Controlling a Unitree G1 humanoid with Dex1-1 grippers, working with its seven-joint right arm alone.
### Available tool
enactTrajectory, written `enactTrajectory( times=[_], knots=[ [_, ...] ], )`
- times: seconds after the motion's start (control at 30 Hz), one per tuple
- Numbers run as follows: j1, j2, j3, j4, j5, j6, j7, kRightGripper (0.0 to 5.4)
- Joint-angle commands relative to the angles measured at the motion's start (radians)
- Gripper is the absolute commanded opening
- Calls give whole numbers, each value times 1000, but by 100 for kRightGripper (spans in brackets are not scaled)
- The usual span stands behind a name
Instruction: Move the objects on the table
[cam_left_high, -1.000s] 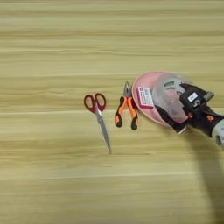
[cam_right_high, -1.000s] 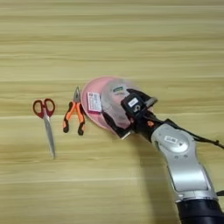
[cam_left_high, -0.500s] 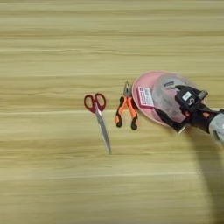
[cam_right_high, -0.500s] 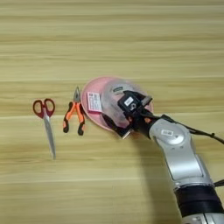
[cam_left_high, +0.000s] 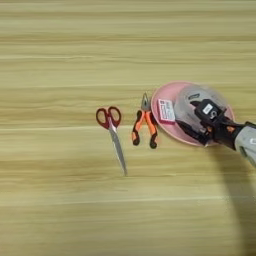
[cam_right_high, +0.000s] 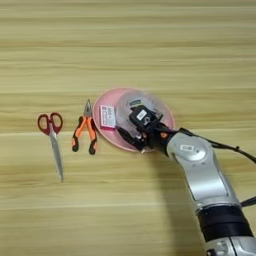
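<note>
A round pink plate (cam_left_high: 170, 92) lies right of the table's middle. On its left part rests a small flat pink-and-white box (cam_left_high: 166, 110). A clear bowl sits on its far right part. Orange-and-black-handled pliers (cam_left_high: 144, 127) lie on the wood just left of the plate, jaws pointing away. My right gripper (cam_right_high: 131, 126) comes in from the right over the plate's near right part, closing. One black finger (cam_right_high: 124, 136) runs along the plate's near rim and the other reaches over the middle of the bowl.
Red-handled scissors (cam_left_high: 113, 136) lie left of the pliers, blades pointing toward me. My silver forearm (cam_right_high: 200, 172) crosses the lower right of the light wooden table (cam_left_high: 60, 200). Bare wood stretches to the left, far and near sides.
My gripper has slid a little to the left, further over the plate. The plate, box, bowl, pliers and scissors have stayed in place.
</note>
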Motion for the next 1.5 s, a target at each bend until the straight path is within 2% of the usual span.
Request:
enactTrajectory(
  times=[0.03,0.4,1.03,1.27,1.5],
  knots=[
    [-58,-36,-19,-44,9,-6,-10,292],
    [-53,-30,-32,-75,32,9,-8,182],
    [-65,-62,-105,-175,47,36,-27,167],
    [-65,-97,-199,-203,62,54,-53,166],
    [-27,-115,-303,-209,90,67,-87,166]
  ],
)
